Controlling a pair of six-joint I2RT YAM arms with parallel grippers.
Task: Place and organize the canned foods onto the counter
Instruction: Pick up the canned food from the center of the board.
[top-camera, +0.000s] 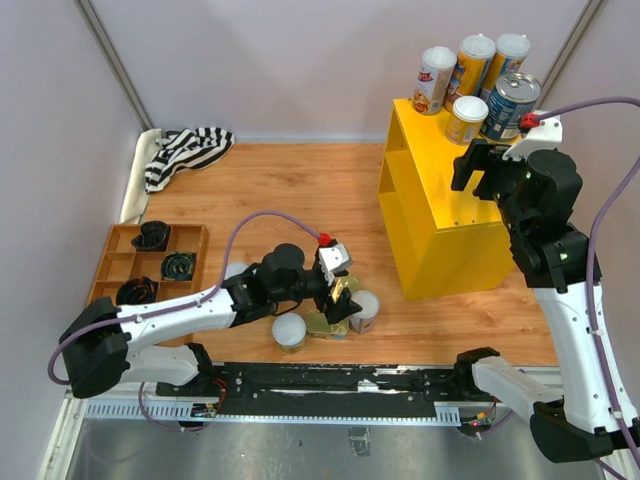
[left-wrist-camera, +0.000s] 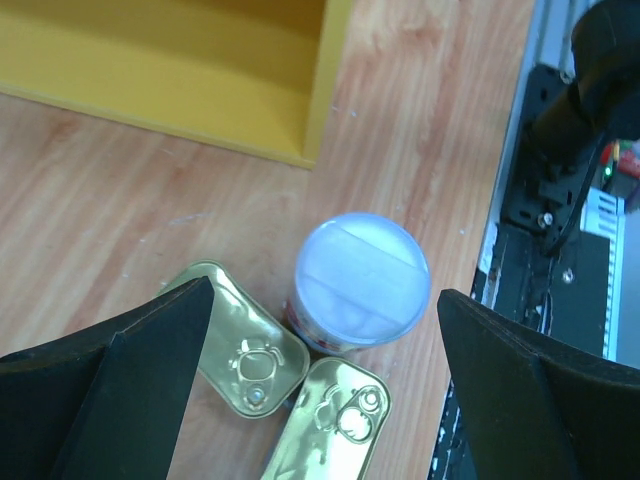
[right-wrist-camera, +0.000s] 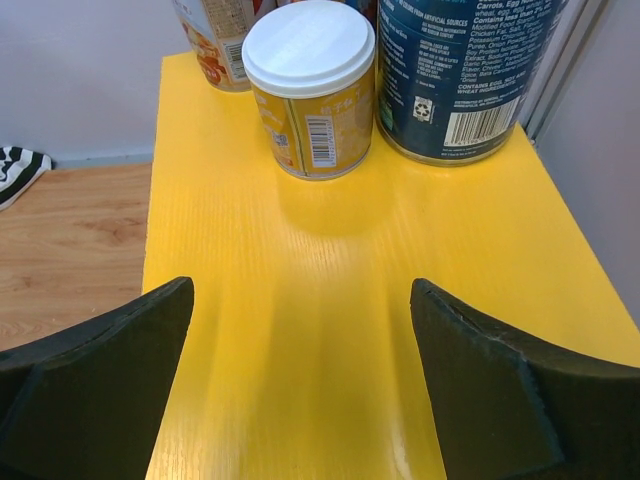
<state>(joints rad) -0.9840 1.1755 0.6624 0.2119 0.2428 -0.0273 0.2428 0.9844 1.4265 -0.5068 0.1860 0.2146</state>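
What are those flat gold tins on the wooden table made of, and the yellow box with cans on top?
The flat gold tins look like metal with a glossy gold finish: ring pulls and mirror-like glints show. The yellow box looks slightly glossy with a fine grain, perhaps painted wooden board.

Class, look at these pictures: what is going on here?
Two robot arms are working around the yellow counter. Five cans stand on its top. The right gripper hovers open and empty before the short yellow can and the blue can. The left gripper hangs open over a white-lidded can and two gold tins on the table.
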